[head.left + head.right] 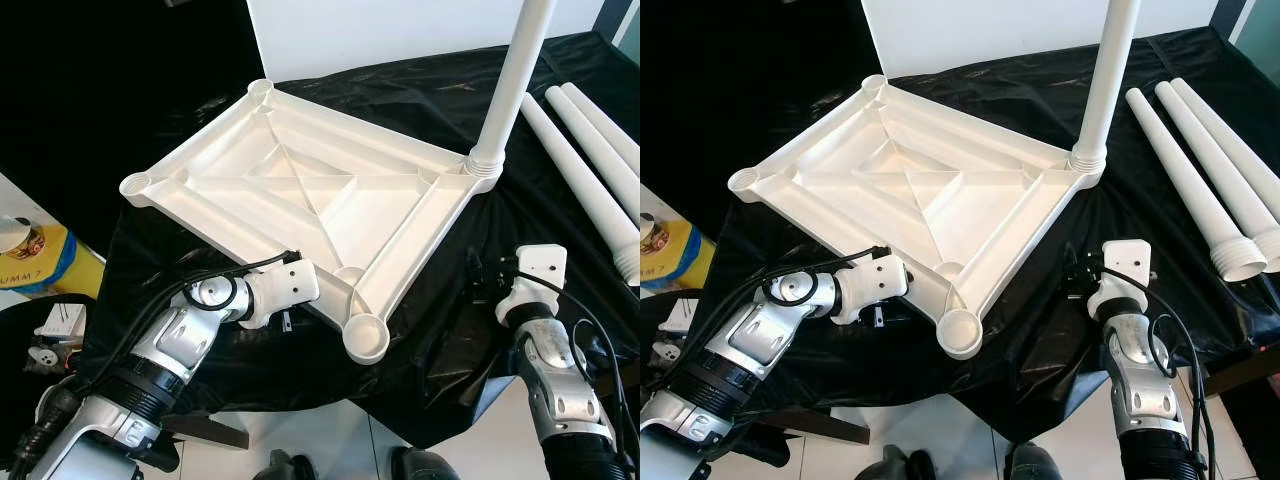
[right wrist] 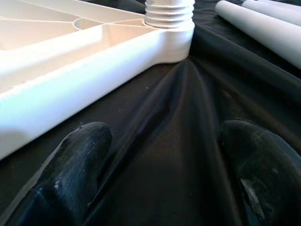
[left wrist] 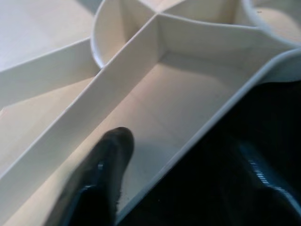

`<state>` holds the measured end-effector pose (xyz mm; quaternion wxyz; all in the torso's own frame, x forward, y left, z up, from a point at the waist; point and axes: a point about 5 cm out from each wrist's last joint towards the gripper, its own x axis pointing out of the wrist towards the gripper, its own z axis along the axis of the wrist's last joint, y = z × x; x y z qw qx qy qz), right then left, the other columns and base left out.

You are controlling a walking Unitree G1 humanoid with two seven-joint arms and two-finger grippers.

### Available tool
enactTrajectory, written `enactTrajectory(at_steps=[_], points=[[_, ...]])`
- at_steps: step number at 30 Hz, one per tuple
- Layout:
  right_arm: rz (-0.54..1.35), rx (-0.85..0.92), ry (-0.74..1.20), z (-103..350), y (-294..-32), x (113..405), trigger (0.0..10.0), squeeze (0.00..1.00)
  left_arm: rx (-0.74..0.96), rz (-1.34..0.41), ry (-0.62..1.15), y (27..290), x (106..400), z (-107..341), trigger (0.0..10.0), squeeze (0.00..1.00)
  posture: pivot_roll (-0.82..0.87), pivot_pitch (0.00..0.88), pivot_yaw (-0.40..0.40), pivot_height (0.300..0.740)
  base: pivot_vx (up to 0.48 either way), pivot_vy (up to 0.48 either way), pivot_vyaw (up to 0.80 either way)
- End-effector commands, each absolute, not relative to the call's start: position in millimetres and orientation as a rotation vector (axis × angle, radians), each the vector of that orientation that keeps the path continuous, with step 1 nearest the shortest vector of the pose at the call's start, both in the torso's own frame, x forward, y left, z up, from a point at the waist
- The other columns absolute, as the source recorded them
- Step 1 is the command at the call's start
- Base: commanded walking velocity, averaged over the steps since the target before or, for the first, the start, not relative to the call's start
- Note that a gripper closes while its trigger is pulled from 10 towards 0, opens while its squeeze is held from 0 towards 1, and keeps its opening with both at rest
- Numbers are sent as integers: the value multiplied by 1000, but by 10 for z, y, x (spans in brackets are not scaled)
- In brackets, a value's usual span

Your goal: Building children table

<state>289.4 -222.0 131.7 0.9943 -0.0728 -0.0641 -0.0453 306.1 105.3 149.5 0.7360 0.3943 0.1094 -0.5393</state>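
Observation:
A white plastic tabletop [image 1: 300,180] lies upside down on a black sheet [image 1: 440,330]. One white leg [image 1: 515,80] stands upright, screwed into its right corner socket. The near corner socket [image 1: 366,338] holds nothing. My left gripper [image 3: 183,146] is open at the tabletop's near edge and straddles the rim: one finger [image 3: 106,169] rests inside a ribbed compartment, the other is outside over the sheet. My right gripper [image 2: 162,136] is open, low over the sheet beside the tabletop's right edge, pointing toward the screwed-in leg [image 2: 169,12] and touching nothing.
Three loose white legs [image 1: 590,170] lie side by side on the sheet at the far right. A white panel [image 1: 380,30] stands behind the tabletop. A yellow and blue package [image 1: 40,255] and small boxes [image 1: 60,320] sit on the floor at left.

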Motion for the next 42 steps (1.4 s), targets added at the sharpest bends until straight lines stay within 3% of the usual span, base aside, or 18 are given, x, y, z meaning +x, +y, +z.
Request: enactTrajectory(at_steps=[1,16,19,20,21,22,23,28,29,30,36,37,39,40,42], points=[[-99,-126,-114,1279,-2213,2859,10000,0,845,-1185,306,1099,3032,1361,0,0,-185,165,135,740,0,0,0],[-114,-119,-110,1259,-2203,2838,10000,0,770,-1233,250,901,2892,1358,0,0,-180,159,137,740,0,0,0],[-122,-117,-116,1269,-2194,2866,10000,0,730,-1252,189,694,2784,1353,0,0,-173,156,134,740,0,0,0],[-125,-115,-117,1271,-2194,2869,10000,0,727,-1245,182,675,2782,1352,3804,0,-173,156,134,740,0,0,0],[-125,-115,-117,1271,-2194,2869,10000,0,727,-1245,182,675,2782,1352,3804,0,-173,156,134,740,0,0,0],[-133,-114,-120,1277,-2195,2872,10000,0,719,-1238,175,646,2776,1348,1137,0,-171,156,134,740,0,0,0],[-140,-113,-122,1282,-2197,2875,10000,0,713,-1234,172,621,2768,1342,118,0,-171,156,134,740,0,0,0],[-161,-108,-128,1296,-2208,2879,10000,0,685,-1204,149,556,2759,1359,0,0,-169,158,134,740,0,0,0],[-165,-106,-128,1299,-2212,2879,10000,0,685,-1165,146,557,2789,1360,745,0,-169,160,134,740,0,0,0],[-167,-106,-129,1301,-2213,2880,10000,0,693,-1141,146,565,2818,1359,10000,0,-169,162,133,740,0,0,0],[-189,-104,-137,1319,-2244,2876,10000,0,696,-1060,139,622,2915,1405,10000,0,-169,167,131,740,0,0,0],[-206,-106,-144,1330,-2264,2872,10000,0,685,-1055,132,625,2923,1424,10000,125,-169,168,130,740,0,0,0],[-217,-108,-148,1338,-2277,2870,10000,0,678,-1053,127,625,2926,1436,10000,125,-169,168,130,740,0,0,0],[-247,-115,-160,1359,-2312,2865,10000,0,654,-1069,116,609,2911,1462,10000,1000,-170,169,129,740,0,0,0],[-267,-120,-168,1374,-2335,2861,10000,0,637,-1082,108,598,2899,1480,10000,1000,-170,169,129,740,0,0,0]])
